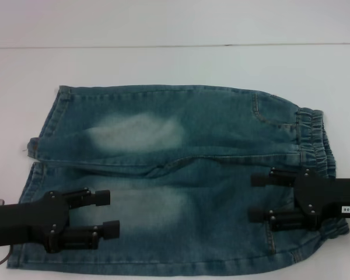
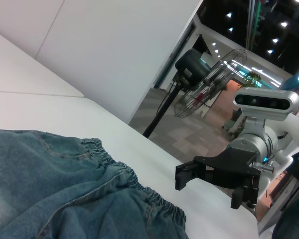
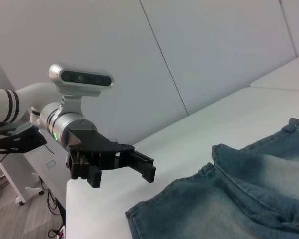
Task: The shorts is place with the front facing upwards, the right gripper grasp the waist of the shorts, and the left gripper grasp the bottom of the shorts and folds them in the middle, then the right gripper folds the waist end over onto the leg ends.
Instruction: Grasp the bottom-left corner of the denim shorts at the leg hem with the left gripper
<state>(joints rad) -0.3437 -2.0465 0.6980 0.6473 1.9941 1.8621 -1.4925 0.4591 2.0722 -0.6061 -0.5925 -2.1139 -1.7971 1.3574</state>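
Observation:
Blue denim shorts lie flat on the white table, with the elastic waist to the right and the leg ends to the left. My left gripper hangs open over the near leg, close to its hem, with nothing between its fingers. My right gripper hangs open over the near part of the waist. The left wrist view shows the gathered waist with the right gripper beyond it. In the right wrist view, the left gripper is raised past the leg hem.
The near edge of the shorts lies close to the table's front edge. A wall rises behind the table. A standing fan and open floor show past the table's right side.

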